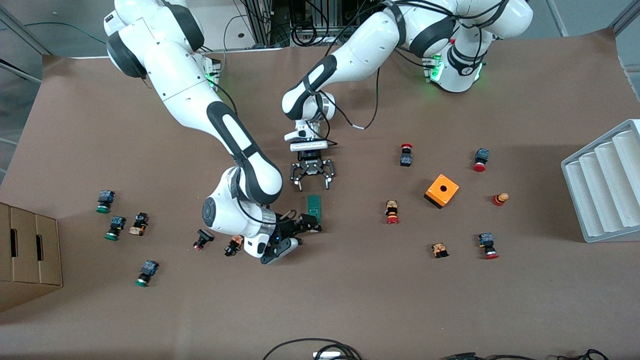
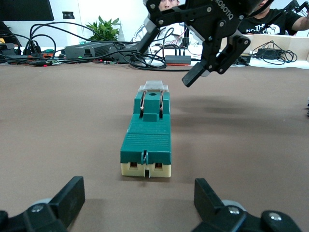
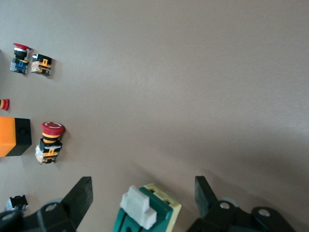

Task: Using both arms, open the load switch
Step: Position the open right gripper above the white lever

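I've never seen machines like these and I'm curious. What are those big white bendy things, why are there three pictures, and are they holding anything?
They are two robot arms, each ending in a black pincer. One picture looks down from a high camera; the other two come from small cameras on the arms' wrists. The left pincer is open, just above the table at one end of the green load switch. The right pincer is open above and beside its other end, where the white tab is. Nothing is held yet. Small push buttons, an orange box, a grey tray and a cardboard box are on the brown table too.
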Robot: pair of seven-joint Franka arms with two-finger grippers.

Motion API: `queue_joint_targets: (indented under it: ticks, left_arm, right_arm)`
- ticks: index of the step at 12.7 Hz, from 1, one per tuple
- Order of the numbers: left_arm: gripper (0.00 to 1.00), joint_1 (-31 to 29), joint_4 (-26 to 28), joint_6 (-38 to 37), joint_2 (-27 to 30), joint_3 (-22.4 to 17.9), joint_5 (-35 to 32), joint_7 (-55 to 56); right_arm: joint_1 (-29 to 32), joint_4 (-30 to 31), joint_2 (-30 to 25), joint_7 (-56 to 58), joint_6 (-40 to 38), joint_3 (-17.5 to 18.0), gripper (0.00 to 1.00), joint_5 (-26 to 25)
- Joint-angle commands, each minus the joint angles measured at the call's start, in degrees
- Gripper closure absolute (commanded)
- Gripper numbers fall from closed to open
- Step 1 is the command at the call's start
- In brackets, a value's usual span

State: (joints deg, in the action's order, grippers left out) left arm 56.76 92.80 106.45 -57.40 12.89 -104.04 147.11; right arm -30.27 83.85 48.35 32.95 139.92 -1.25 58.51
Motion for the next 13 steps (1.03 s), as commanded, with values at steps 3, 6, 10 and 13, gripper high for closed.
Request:
queue_joint_targets:
  ticks: [3, 6, 10, 13]
  left_arm:
    - [0.0, -0.42, -1.13, 0.78, -2.54, -0.41, -0.73, 1.69]
    - [0.0, -0.42, -1.13, 0.78, -2.63, -0.41, -0.73, 1.69]
    - [0.0, -0.42, -1.13, 0.78, -2.63, -0.41, -0.73, 1.69]
    - [0.0, -0.42, -1.13, 0.78, -2.63, -0.41, -0.73, 1.69]
  right_arm:
    - [-0.49, 0.08, 0.69, 2.21, 1.14, -0.86, 0.13, 2.05]
    - [-0.49, 0.08, 0.78, 2.21, 1.14, -0.86, 0.14, 2.14]
    - [-0.93, 0.08, 0.96, 2.21, 1.23, -0.77, 0.17, 2.14]
    - [-1.28, 0.08, 0.96, 2.21, 1.32, -0.86, 0.24, 2.13]
